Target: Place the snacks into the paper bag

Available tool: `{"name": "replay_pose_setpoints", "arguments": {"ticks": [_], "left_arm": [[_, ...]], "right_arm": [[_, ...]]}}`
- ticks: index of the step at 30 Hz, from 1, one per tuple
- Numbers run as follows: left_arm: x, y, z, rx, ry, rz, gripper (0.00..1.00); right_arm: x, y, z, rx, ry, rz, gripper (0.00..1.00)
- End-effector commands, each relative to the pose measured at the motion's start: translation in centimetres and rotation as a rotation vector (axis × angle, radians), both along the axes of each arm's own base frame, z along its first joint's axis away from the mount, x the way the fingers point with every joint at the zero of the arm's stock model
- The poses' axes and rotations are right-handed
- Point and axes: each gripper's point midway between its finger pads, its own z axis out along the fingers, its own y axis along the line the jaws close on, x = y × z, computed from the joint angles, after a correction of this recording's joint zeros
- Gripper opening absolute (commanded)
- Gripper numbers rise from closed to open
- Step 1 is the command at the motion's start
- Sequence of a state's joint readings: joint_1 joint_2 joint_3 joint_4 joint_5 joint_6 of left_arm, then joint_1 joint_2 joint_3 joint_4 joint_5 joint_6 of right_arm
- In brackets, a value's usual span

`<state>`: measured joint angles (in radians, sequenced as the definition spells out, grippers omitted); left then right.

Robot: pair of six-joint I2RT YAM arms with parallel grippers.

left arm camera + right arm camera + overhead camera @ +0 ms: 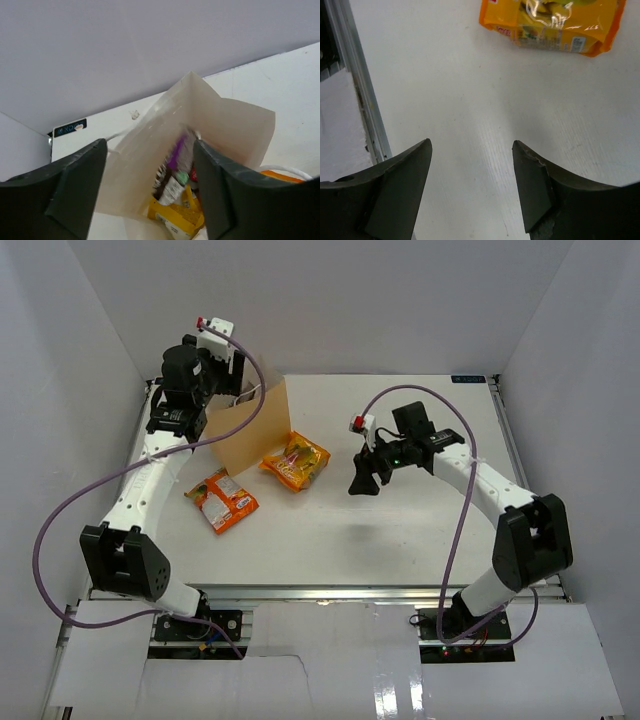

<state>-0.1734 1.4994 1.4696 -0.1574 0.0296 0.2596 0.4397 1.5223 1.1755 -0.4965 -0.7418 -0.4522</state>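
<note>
The right gripper [367, 480] is hovering over the table [400, 540], its jaws standing wide apart and holding nothing. The nearer orange packet [296, 461] is lying just to its left, between it and the paper bag [250, 435], long axis running side to side across the wrist view. The left gripper [150, 150], likewise spread and empty, is hanging over the bag's mouth, with packets [175, 200] lying inside. A second orange packet [222, 501] is resting nearer the left arm.
</note>
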Motion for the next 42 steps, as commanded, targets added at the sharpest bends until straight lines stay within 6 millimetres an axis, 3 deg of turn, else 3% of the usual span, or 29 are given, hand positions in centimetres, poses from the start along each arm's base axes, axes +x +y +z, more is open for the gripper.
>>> {"name": "replay_pose_setpoints", "arguments": {"ticks": [1,3,4,7,10,11,12,15,18,19,22,25,26,30,31,35,36,38,40,41,42], "left_arm": [[-3.0,0.4,8.0,-0.105,-0.163,0.012,0.87],[-4.3,0.5,9.5,-0.174,-0.179,0.021,0.98],[-5.7,0.7,10.8,-0.199,-0.204,0.019,0.98],[-8.1,0.9,10.6,-0.338,-0.159,0.051,0.98],[-12.0,1.4,9.0,-0.507,-0.093,0.095,0.98],[-14.6,1.6,9.7,-0.555,-0.118,0.086,0.98],[-15.2,1.6,6.5,-0.581,-0.05,0.105,0.98],[-19.0,1.2,3.2,-0.692,0.032,0.103,0.98],[-22.4,1.2,1.4,-0.797,0.08,0.116,0.98],[-22.9,1.2,-0.6,-0.816,0.118,0.135,0.98],[-25.1,1.2,-3.3,-0.933,0.159,0.157,0.98],[-26.7,0.3,-4.2,-1.047,0.185,0.118,0.98],[-26.7,0.1,-5.4,-1.065,0.209,0.125,0.98],[-26.7,-1.0,-7.0,-1.118,0.29,0.11,0.98],[-26.6,-1.3,-7.4,-1.126,0.316,0.106,0.98],[-25.7,-3.5,-10.3,-1.167,0.479,0.079,0.98],[-25.2,-3.9,-11.4,-1.175,0.515,0.085,0.98],[-24.9,-4.6,-12.2,-1.204,0.563,0.075,0.98],[-24.4,-5.3,-13.1,-1.22,0.592,0.046,0.98],[-23.9,-5.6,-13.2,-1.226,0.592,0.029,0.98],[-23.8,-5.8,-14.0,-1.227,0.611,0.034,0.98]], "right_arm": [[3.2,2.0,1.3,-0.002,0.098,-0.169,0.72],[4.6,3.3,1.7,0.018,0.144,-0.261,0.73],[6.1,3.6,1.4,0.018,0.234,-0.419,0.74],[8.1,5.5,2.1,0.095,0.313,-0.544,0.77],[8.9,7.9,0.7,0.135,0.479,-0.57,0.81],[9.2,8.7,1.1,0.159,0.528,-0.582,0.82],[9.4,9.1,0.6,0.163,0.561,-0.585,0.82],[9.5,10.1,-1.3,0.156,0.654,-0.596,0.83],[10.2,10.7,-3.1,0.153,0.704,-0.626,0.82],[10.7,11.0,-3.9,0.158,0.714,-0.633,0.82],[12.0,11.6,-4.9,0.174,0.746,-0.686,0.8],[12.6,11.5,-6.4,0.165,0.768,-0.731,0.75],[12.7,11.5,-6.6,0.175,0.77,-0.735,0.73],[12.9,10.7,-8.6,0.193,0.834,-0.78,0.47],[12.9,10.3,-9.0,0.19,0.836,-0.796,0.36],[12.7,8.9,-10.9,0.159,0.832,-0.836,0.19],[12.9,8.6,-10.9,0.169,0.817,-0.833,0.08],[12.5,7.5,-11.2,0.17,0.805,-0.826,0.08],[12.7,6.7,-9.7,0.23,0.765,-0.771,0.08],[11.8,5.9,-10.4,0.219,0.749,-0.744,0.08],[11.1,5.8,-9.2,0.246,0.726,-0.671,0.08]]}}
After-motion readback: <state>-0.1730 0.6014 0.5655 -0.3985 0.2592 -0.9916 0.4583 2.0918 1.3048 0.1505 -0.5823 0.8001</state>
